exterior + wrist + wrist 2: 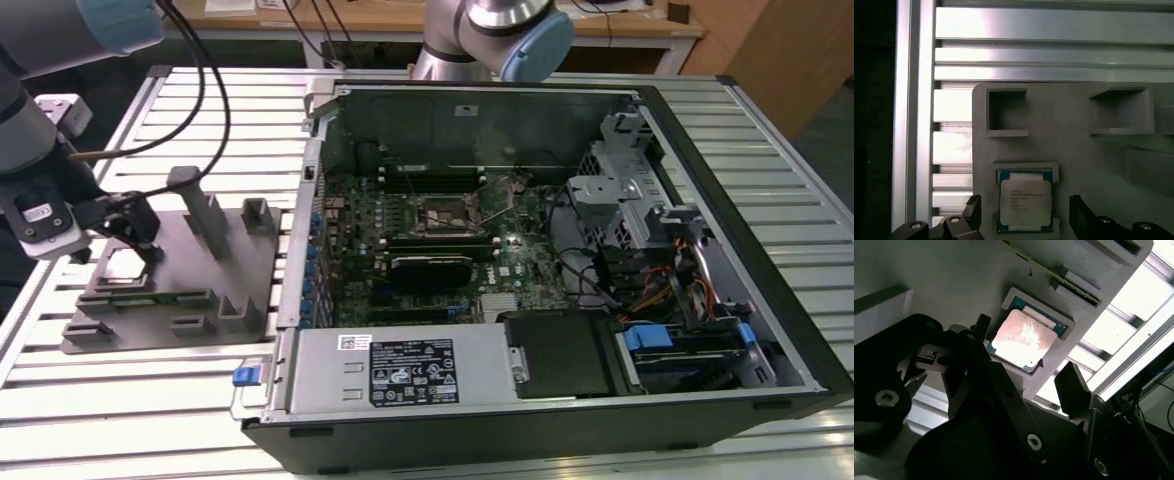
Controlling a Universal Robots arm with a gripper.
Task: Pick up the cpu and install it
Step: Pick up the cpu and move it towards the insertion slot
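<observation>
The cpu (122, 263) is a small silver-topped square lying flat in a shallow pocket of the grey fixture (200, 290), at the exterior view's left. My gripper (124, 232) hangs just above it, open. In both wrist views the two dark fingers stand on opposite sides of the cpu (1024, 337) (1025, 202), apart from its edges. One fingertip (982, 326) is near one side and the other fingertip (1070, 382) is off the opposite side. The dark socket (449, 214) sits on the motherboard inside the open computer case (747, 250).
The fixture has upright posts (203, 215) and empty square pockets (1007, 112) close to my gripper. The case's side wall (310, 200) rises right of the fixture. Cables (200, 90) hang at the back left. A second arm's base (494, 35) stands behind the case on the slatted table (147, 400).
</observation>
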